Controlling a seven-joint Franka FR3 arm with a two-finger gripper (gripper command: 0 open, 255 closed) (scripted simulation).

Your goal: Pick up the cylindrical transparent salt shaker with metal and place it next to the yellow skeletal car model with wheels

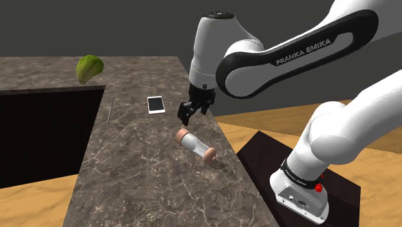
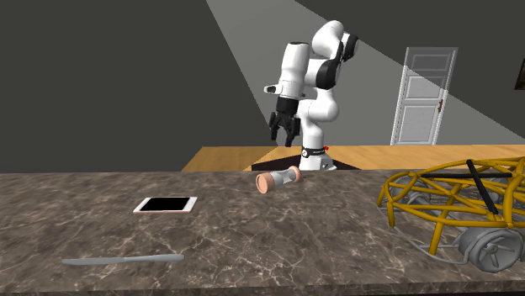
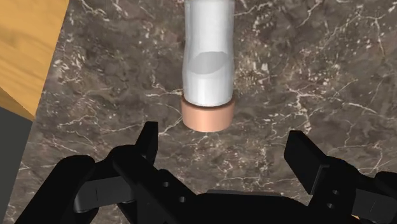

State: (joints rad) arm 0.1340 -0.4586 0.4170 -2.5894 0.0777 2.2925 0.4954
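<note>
Bare counter point(image 1: 142, 187) surrounds the shaker point(image 1: 195, 145); phone point(image 1: 156, 104) and knife point(image 2: 122, 260) lie well apart.

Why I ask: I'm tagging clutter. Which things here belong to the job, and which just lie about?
Job:
salt shaker, lying on its side
yellow car model
claw, open, near the shaker's cap

Lying about:
white tablet
knife
green leafy vegetable

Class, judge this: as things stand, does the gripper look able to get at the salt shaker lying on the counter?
Probably yes: the open gripper hovers above one end of the salt shaker, with nothing between them on the counter.
</note>
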